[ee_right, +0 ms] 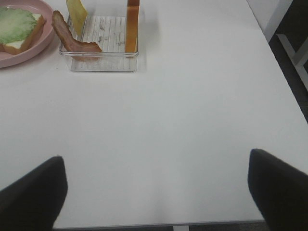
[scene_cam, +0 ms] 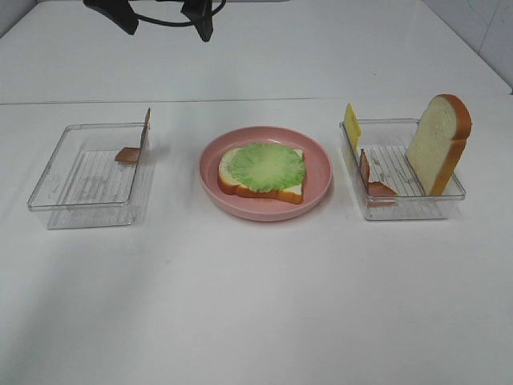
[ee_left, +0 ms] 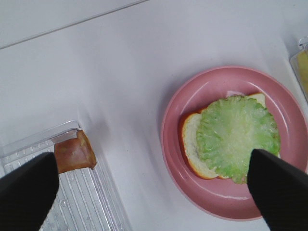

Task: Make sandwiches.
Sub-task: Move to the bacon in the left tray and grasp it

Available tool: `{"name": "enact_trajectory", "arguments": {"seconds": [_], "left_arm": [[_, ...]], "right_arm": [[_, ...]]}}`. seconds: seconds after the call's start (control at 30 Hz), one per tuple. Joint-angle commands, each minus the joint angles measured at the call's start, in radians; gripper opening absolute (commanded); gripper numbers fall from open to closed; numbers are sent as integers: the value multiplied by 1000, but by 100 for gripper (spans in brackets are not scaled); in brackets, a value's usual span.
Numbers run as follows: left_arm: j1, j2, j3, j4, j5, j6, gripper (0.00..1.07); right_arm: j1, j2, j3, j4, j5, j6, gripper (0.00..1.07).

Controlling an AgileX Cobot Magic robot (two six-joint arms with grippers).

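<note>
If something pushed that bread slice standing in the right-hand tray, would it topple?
Probably yes: the bread slice stands on edge, tilted, in the clear tray, so a nudge could tip it. It looks thick and toy-like, so it is likely light and fairly stiff.

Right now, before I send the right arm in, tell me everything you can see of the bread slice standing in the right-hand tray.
The bread slice has a white, soft-looking face and an orange-brown crust, like a foam toy. It stands on its bottom edge at the right end of the clear tray, tilted slightly and seemingly leaning on that end wall, with its rounded top well above the rim. The right wrist view shows it edge-on as a crust strip. The bacon strip and cheese sit at the tray's other end, apart from it. Nothing grips it.
</note>
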Motion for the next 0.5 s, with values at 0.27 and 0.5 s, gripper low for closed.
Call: {"name": "enact_trajectory", "arguments": {"seconds": [0.27, 0.5], "left_arm": [[75, -14, 116, 7, 104, -39, 100], [116, -12, 193, 7, 29, -39, 100]], "right_arm": [[-8, -31, 2, -9, -2, -7, 99], [-8, -31, 2, -9, -2, -7, 99]]}}
